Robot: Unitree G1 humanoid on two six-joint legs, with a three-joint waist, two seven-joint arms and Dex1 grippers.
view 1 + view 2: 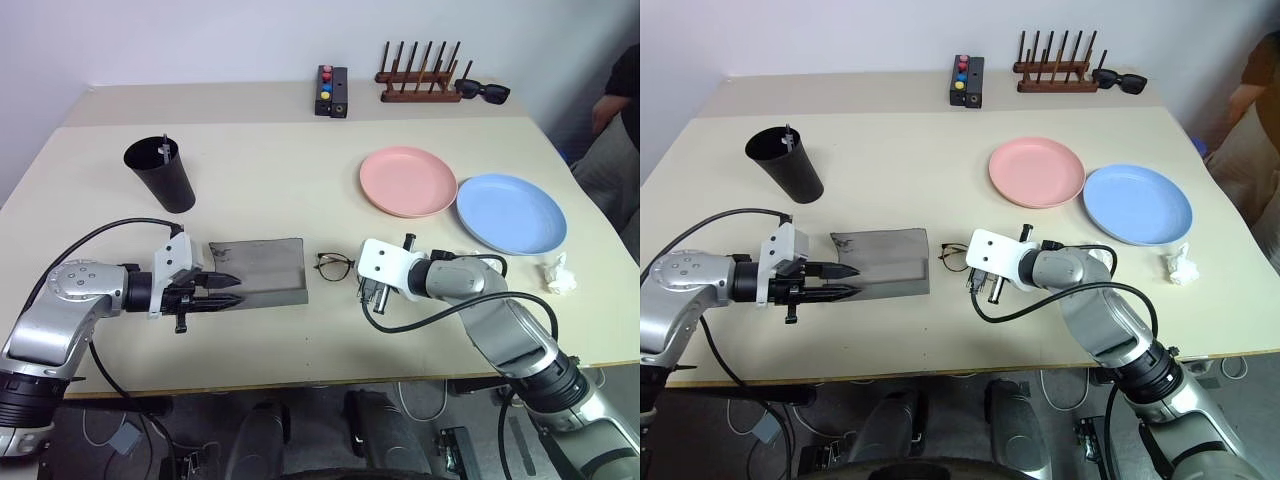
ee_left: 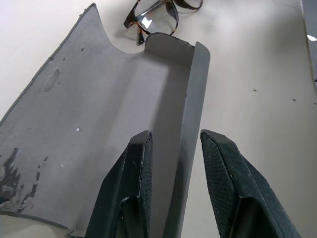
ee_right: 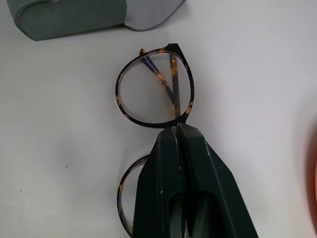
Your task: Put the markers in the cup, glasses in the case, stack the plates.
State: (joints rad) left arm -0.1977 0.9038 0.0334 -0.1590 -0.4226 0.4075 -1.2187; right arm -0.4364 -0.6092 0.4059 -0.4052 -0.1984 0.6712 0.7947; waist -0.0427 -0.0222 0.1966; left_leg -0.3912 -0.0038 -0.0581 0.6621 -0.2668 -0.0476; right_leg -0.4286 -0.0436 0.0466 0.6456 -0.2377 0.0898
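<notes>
Just beside the open grey case (image 1: 258, 268), the right gripper (image 3: 177, 130) is shut empty over the glasses (image 3: 154, 88) at their bridge, so open and grasp them while the half-open left gripper (image 2: 174, 148), straddling the case's raised edge, steadies it.

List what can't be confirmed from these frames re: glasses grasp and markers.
- Right end effector shut at the glasses bridge: its fingers cover the contact in the right wrist view, and the lower lens is partly hidden.
- Cup: one marker tip shows; the cup wall hides any second in the eye views.
- Left end effector straddles the case wall; contact unclear.
</notes>
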